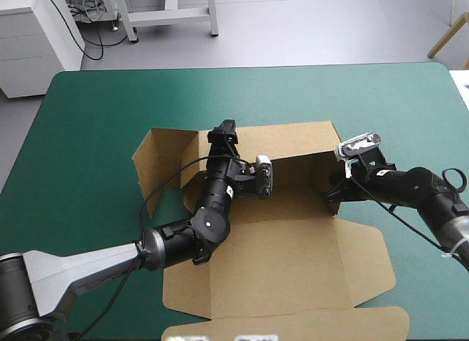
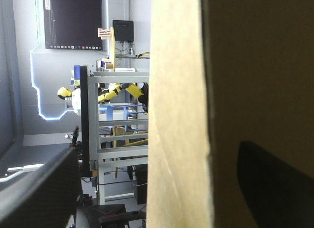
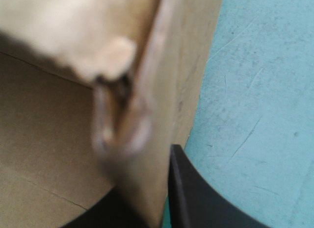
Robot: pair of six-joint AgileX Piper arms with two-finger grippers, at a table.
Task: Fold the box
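High view: I have the brown box (image 1: 293,205) partly raised on the teal-green table (image 1: 88,136). Its far wall (image 1: 293,139) is upright and its lid (image 1: 278,275) lies flat toward the near edge. My left claw (image 1: 226,133) sits over the top edge of the far wall, and my right claw (image 1: 333,188) is at the box's right end.

Left wrist view: the black fingers (image 2: 44,189) stand well apart and grip nothing. The upright board rises between them.

Right wrist view: the fingers (image 3: 201,198) are all but together, pinching a side wall (image 3: 186,61) of the box. Bare cover lies just beside the outer finger.
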